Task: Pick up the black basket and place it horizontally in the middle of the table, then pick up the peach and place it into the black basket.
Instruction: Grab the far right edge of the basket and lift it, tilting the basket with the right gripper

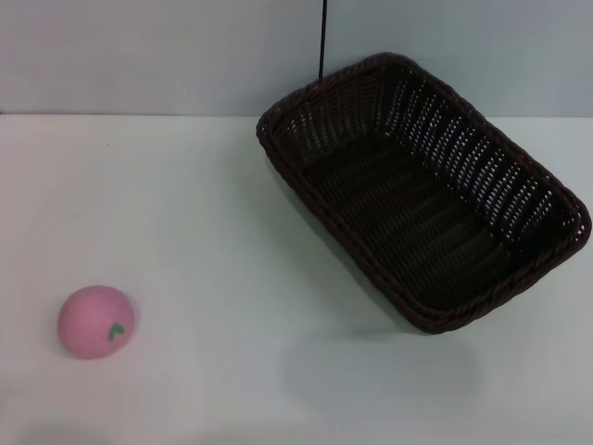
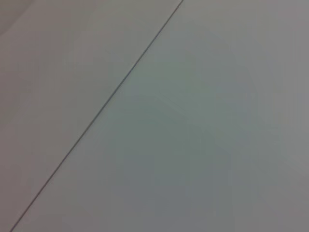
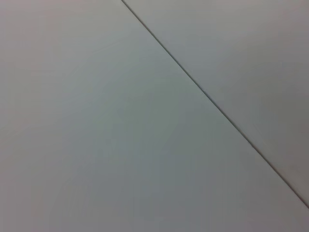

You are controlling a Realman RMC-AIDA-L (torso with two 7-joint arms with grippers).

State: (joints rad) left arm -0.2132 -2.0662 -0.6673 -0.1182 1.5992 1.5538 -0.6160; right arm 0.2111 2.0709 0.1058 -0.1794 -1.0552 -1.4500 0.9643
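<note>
No part of the robot's body shows in any view: no arm, claw, cable, screw or marking, so its colours and shapes cannot be told here.

Basket (image 1: pixel 422 195) skewed at table's (image 1: pixel 241 232) far right; peach (image 1: pixel 96 321) near left edge; open surface between.

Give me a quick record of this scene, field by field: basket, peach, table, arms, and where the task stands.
basket: black basket on the right side of the table, set at a diagonal, open side up, nothing in it
peach: peach on the near left of the table, well apart from the basket
table: table, white, meets a pale wall at the back
arms: neither gripper shows in any view
task state: basket not yet centred or horizontal; peach not yet in it
</note>
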